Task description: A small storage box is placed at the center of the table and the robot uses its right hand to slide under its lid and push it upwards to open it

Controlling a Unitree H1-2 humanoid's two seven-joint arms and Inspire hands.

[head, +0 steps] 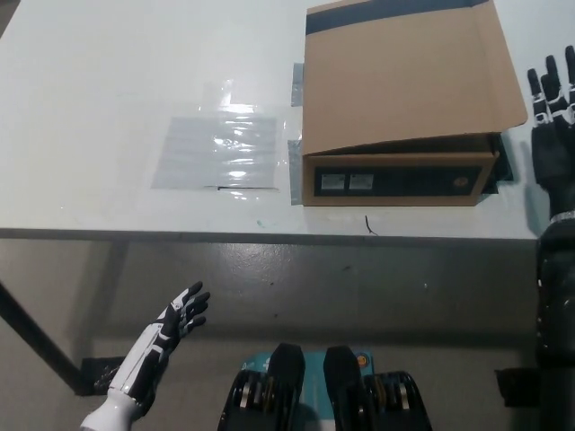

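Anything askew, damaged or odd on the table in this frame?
Nothing looks damaged or spilled. The cardboard box has its lid resting slightly raised at the front, leaving a dark gap. A clear plastic sheet lies flat on the table beside it. The right robot hand is raised, open, to the box's right.

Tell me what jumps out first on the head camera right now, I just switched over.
The brown cardboard storage box on the white table, right of centre, with its lid lying tilted over it, slightly ajar at the front. The black right hand is raised at the right edge beside the box, fingers spread, touching nothing. The white left hand rests open below the table edge at lower left; a clear plastic sheet lies left of the box.
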